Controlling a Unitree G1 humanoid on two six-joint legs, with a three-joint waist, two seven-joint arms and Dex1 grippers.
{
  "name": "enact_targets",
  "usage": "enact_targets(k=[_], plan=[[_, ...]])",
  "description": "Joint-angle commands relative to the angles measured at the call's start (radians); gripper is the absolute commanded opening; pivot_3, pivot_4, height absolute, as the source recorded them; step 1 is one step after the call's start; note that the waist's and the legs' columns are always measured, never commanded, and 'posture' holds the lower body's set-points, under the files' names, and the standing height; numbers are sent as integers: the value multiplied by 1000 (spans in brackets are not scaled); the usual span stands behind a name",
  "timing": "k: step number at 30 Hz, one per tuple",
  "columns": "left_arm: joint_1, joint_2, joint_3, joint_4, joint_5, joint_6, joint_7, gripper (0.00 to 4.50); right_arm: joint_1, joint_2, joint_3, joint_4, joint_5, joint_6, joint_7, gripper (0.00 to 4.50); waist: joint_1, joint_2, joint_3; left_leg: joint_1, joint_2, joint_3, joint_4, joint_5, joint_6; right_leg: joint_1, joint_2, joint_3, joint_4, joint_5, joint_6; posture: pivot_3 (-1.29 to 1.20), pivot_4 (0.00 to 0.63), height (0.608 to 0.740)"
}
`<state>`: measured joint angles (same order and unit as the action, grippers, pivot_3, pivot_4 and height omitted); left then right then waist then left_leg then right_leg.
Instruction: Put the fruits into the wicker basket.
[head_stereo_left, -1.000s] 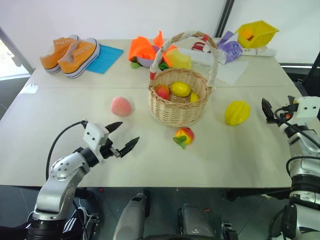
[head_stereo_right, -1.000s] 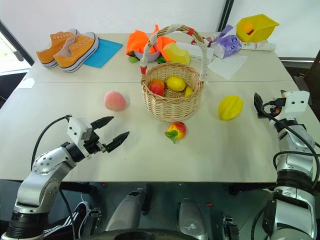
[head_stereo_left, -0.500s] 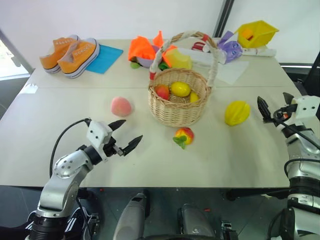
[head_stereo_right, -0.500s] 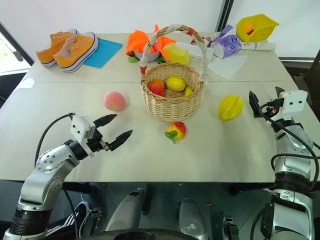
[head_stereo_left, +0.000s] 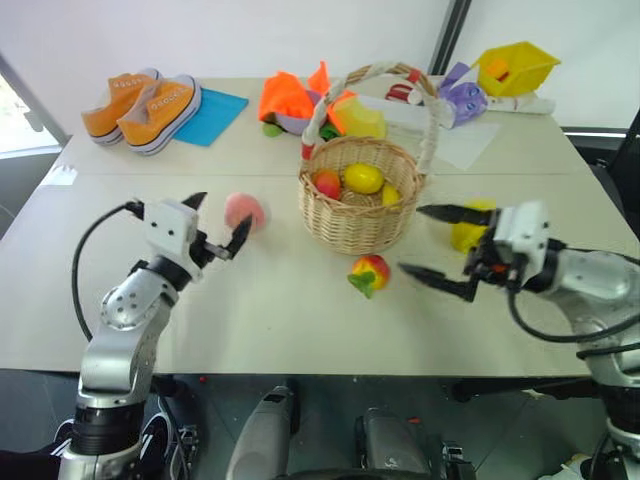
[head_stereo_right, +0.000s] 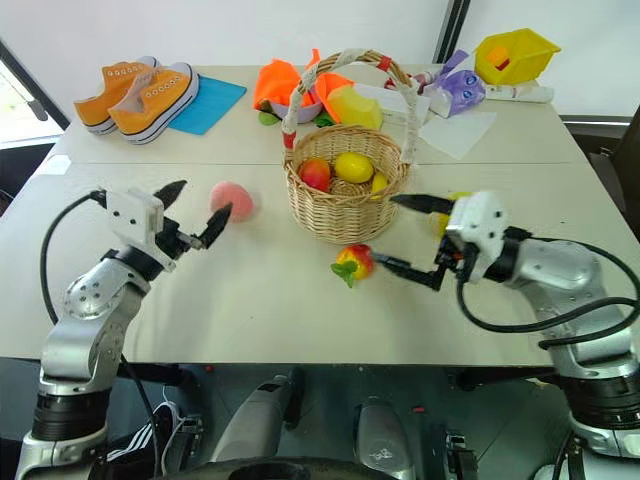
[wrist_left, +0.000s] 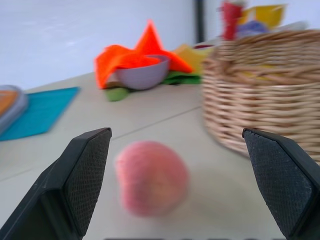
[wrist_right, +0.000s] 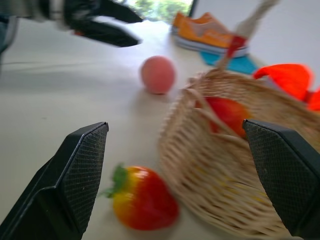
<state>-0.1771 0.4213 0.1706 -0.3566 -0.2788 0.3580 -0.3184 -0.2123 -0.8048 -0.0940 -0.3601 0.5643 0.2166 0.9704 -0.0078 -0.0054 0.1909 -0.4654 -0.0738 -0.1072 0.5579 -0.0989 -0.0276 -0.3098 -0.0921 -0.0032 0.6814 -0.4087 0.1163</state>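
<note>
Swinging inward toward red-yellow fruit (head_stereo_right: 353, 262): right tool (head_stereo_right: 405, 236), previously outside starfruit (head_stereo_left: 470, 227).

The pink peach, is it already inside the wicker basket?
No, the pink peach lies on the table, left of the wicker basket.

the starfruit (head_stereo_left: 470, 228) sits mostly hidden behind the right end effector (head_stereo_left: 432, 243), with just a yellow patch showing above the wrist block. inside the wicker basket (head_stereo_left: 360, 205), a third yellow fruit (head_stereo_left: 390, 194) past the lemon (head_stereo_left: 363, 178) is cut by the rim and too little shows to name it. in the left wrist view the peach (wrist_left: 151, 177) between the end effector's fingers is blurred. in the right wrist view the red-yellow fruit (wrist_right: 142, 198) is smeared, and the basket's handle runs off the frame.
</note>
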Motion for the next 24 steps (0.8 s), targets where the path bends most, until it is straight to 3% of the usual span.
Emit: enact_targets(k=[1,10,24], plan=[[-49,-40,63,7,-21,78,94,4500,-50,10,-10,-37,8,22,-13,4478,2,0,0,-1,0,0,0,0,0,-1,0,0,0,0,0,0,150,740],[-119,-127,11,74,-74,238,100,4500,-89,46,17,-28,-32,9,-2,4478,17,-1,0,-11,0,0,2,1,0,-9,4,-2,3,1,1,0,150,740],[-229,-144,-63,259,-15,152,47,4500,-84,100,36,-81,-41,35,-48,4478,21,-2,0,-10,0,-1,3,2,-1,-9,4,-2,4,1,2,0,150,740]])
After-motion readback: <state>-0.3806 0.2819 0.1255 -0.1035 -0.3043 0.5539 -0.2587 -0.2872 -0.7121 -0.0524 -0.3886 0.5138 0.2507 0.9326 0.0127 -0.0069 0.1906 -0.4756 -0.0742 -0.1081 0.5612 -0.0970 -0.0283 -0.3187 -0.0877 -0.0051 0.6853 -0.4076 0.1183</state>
